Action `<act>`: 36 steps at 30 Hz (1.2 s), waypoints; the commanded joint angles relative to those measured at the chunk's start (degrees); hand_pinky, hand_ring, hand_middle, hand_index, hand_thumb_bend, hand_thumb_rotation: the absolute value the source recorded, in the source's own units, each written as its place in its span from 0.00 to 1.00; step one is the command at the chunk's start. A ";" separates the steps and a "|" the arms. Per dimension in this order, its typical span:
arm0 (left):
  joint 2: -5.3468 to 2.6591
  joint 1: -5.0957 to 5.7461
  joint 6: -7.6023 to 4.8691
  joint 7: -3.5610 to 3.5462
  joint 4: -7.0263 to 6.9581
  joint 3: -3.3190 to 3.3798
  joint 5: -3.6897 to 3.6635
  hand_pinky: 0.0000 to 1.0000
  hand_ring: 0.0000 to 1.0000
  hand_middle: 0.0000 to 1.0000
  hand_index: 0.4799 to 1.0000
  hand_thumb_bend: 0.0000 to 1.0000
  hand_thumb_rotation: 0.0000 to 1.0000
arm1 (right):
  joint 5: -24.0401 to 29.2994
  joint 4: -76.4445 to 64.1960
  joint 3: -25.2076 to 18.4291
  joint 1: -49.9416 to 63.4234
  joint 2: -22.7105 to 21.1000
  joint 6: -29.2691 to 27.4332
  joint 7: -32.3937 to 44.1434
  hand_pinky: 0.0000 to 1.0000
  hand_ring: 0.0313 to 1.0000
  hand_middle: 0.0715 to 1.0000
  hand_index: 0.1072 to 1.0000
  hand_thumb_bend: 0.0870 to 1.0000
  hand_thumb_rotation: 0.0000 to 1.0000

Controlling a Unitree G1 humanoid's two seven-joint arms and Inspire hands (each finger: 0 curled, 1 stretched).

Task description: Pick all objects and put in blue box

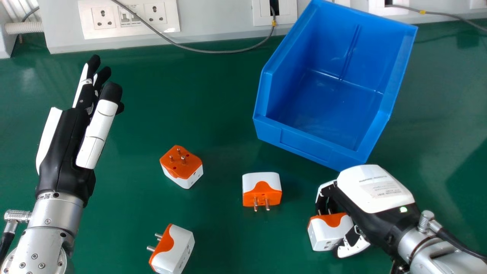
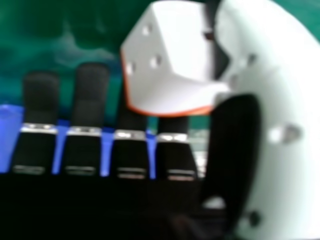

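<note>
"What has the right hand (image 1: 371,190) got?"
"Fingers and thumb gripping a white-and-orange adapter (image 1: 323,236), four o'clock from the middle adapter (image 1: 262,182)."
"Others on the tabletop (image 1: 220,114)?"
"From that middle one, a second adapter (image 1: 180,167) between nine and ten, a third adapter (image 1: 177,247) at eight."
"Blue box (image 1: 308,142)?"
"One o'clock from it."
"Left hand (image 1: 62,152)?"
"Open, at the head view's nine o'clock."

Four plugs (image 1: 262,186), white-orange — scattered; blue box (image 1: 304,144), angled
</note>
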 commanded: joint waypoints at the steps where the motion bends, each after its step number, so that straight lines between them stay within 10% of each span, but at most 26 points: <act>1: 0.48 -0.78 -0.39 -0.19 -1.26 0.11 0.10 0.88 0.96 0.98 1.00 0.78 0.94 | -0.90 0.30 1.79 2.14 0.42 -0.19 1.17 0.37 0.43 0.49 0.45 0.46 0.00; 36: 0.96 -1.40 -0.70 -0.16 0.04 0.40 0.68 0.87 0.96 0.98 1.00 0.79 0.93 | 5.78 -26.27 -6.36 11.49 1.69 2.25 11.41 0.35 0.40 0.48 0.45 0.45 0.00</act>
